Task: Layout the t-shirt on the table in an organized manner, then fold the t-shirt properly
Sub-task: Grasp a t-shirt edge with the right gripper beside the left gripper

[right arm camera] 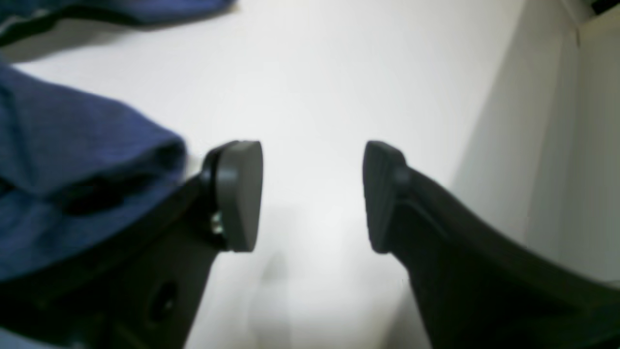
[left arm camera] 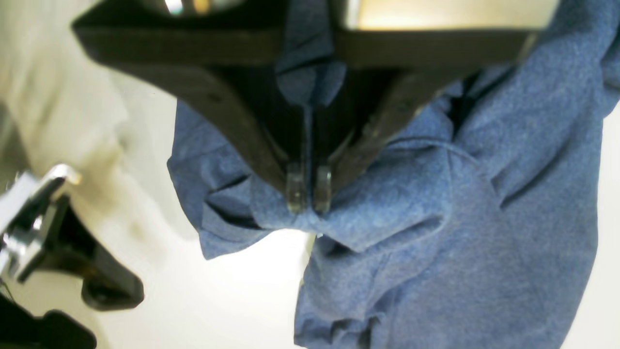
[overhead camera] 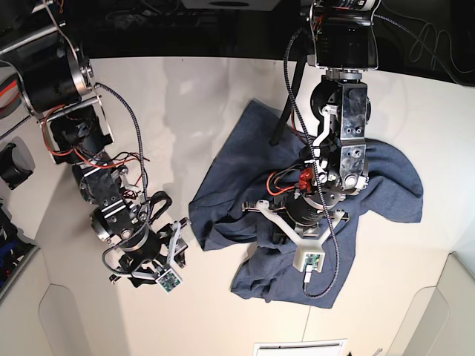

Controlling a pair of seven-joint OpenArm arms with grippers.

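Surface: broad flat white tabletop (overhead camera: 215, 89) with thin seam lines, raised white corner panels (overhead camera: 74, 326) along the near edge, cables and dark gear along the back.

Shirt: big heathered slate-blue cotton t-shirt (overhead camera: 252, 170), crumpled in a heap mid-table, bunched and folded over itself, not laid out at all yet. No lettering visible from here.

Left gripper (left arm camera: 308, 196): fingers pressed together, pinching a ridge of blue fabric right at the clear tips, more cloth wedged up between the black jaw arms.

Right gripper (right arm camera: 312, 196): pads spread wide, nothing between them, just bare table below. Sits just beside the shirt's edge, a fold of it lying a little way off the outer side of one finger.

Stage: looks like the very start of spreading out, one pinch secured, second one not taken.

Risk 1: pinch looks small, only a thin ridge, so could slip out once the shirt's weight pulls on it.

Risk 2: possibly several layers caught at once, so lifting may drag the whole wad instead of opening it.

Risk 3: open gripper closing on table or a stray fold rather than a proper hem, leaving it twisted.
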